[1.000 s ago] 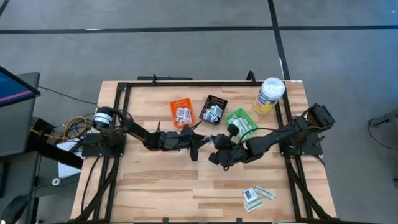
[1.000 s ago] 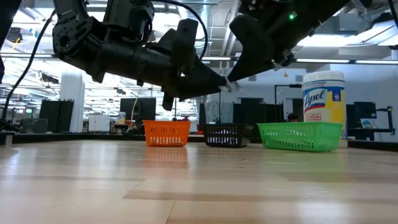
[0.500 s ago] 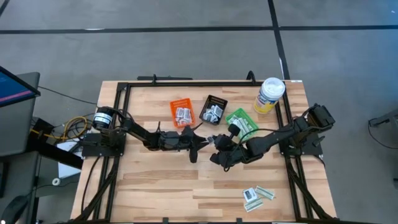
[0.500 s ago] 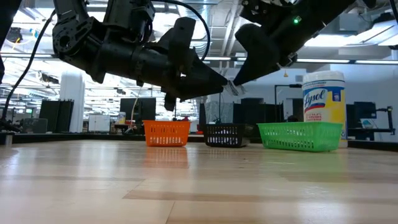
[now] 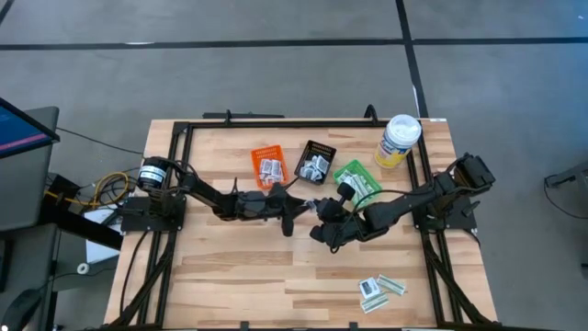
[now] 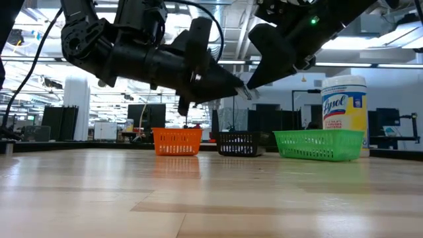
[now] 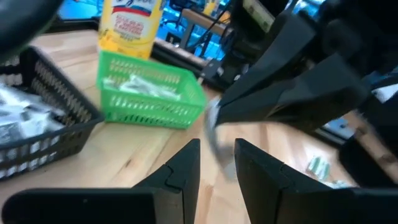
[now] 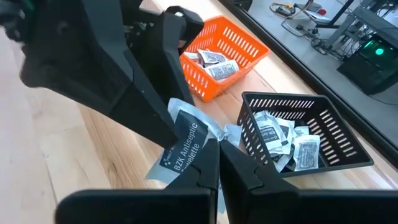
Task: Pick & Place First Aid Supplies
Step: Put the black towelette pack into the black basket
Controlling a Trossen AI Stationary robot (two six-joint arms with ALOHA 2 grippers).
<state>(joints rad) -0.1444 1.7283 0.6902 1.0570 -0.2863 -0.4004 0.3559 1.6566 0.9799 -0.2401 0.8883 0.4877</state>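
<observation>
A white squarish packet with dark print (image 8: pixel 185 147) is up in the air over the middle of the table, small in the low view (image 6: pixel 246 92). My right gripper (image 8: pixel 217 149) reaches in from the table's right and is shut on it. My left gripper (image 7: pixel 217 144) comes from the table's left and is open, with one finger on each side of the packet's free end (image 7: pixel 216 134); whether they touch it I cannot tell. In the high view the two grippers meet tip to tip (image 5: pixel 305 213). More packets lie in the orange bin (image 5: pixel 268 165), black bin (image 5: pixel 316 162) and green bin (image 5: pixel 356 179). My right gripper pinches the packet between its two fingers at the end nearest them (image 8: pixel 202 152). It comes from the table's right, slanting down. The packet is lifted clear of the table and sticks out past the fingertips toward my left gripper.
The three bins stand in a row toward the far side, with a yellow white-lidded canister (image 5: pixel 398 140) at the far right corner. A small group of packets (image 5: pixel 379 289) lies on the wood near the near right edge. A black frame borders the table.
My left gripper has moved a little toward the table's right, closing in on the right gripper and the packet it holds. The right gripper and the packet have stayed about where they were.
</observation>
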